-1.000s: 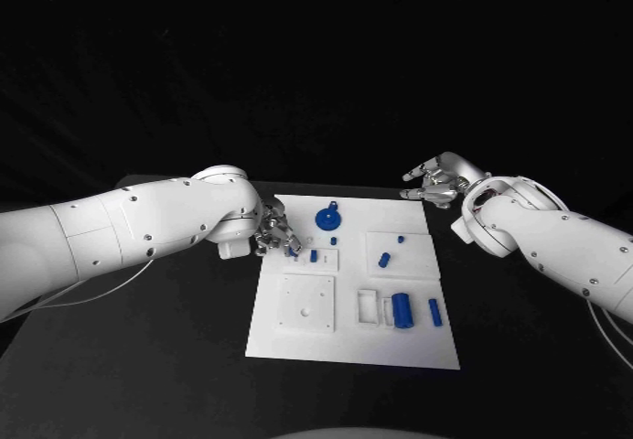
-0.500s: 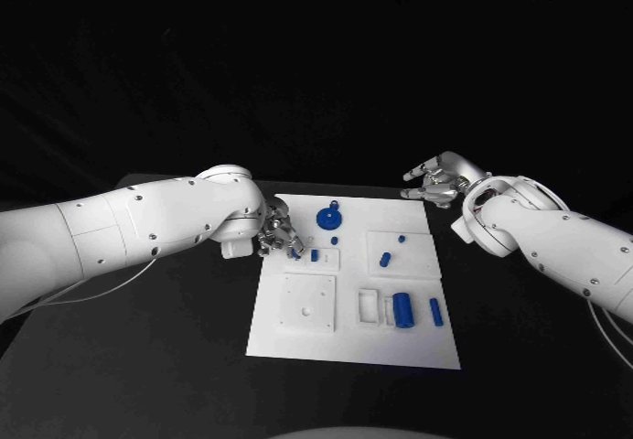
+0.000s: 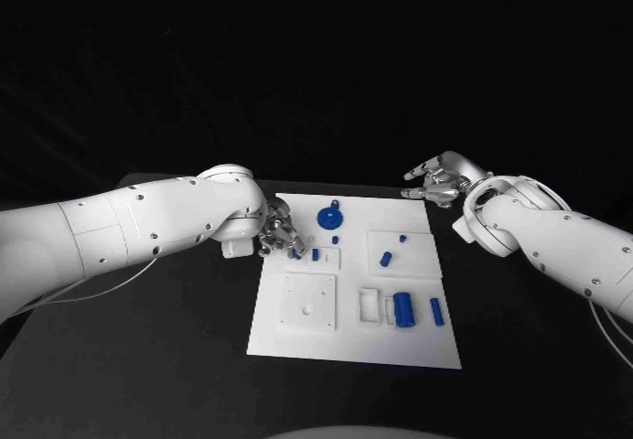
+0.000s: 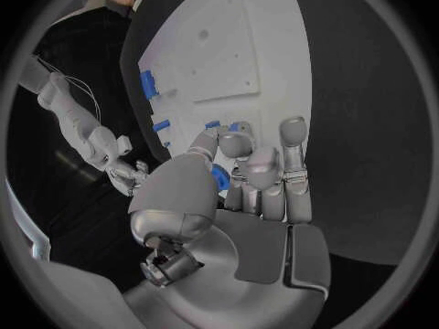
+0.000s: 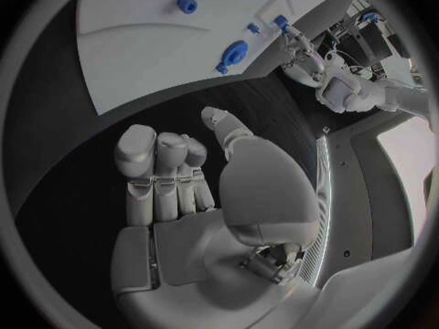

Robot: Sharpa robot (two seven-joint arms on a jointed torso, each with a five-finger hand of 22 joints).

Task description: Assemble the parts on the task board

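Task board: a white plate is seen at the centre of the head view, lying flat on the black surface; several raised white square panels are carried on it.
Upper-left panel: a small blue peg is seen standing in it, with the left hand's fingertips just beside it.
Upper-right panel: a short blue cylinder and a smaller blue stub are held on it, a little apart.
Lower-left panel: a plain white square with small holes; no blue part is seen on it.
Lower-right recess: a large blue cylinder is seated in a white frame, with a slim blue pin just beside it toward the frame's right.
Blue disc: a round blue wheel-like part is seen near the board's top edge; a tiny blue piece lies just below it.
Left hand: placed over the board's upper-left corner; in the left wrist view the fingers are curled together and a small blue part is pinched between them and the thumb.
Right hand: held above the surface beyond the board's upper-right corner, well apart from the parts; the fingers are loosely curled with gaps between, and nothing is gripped.
Writing: no legible markings can be made out.
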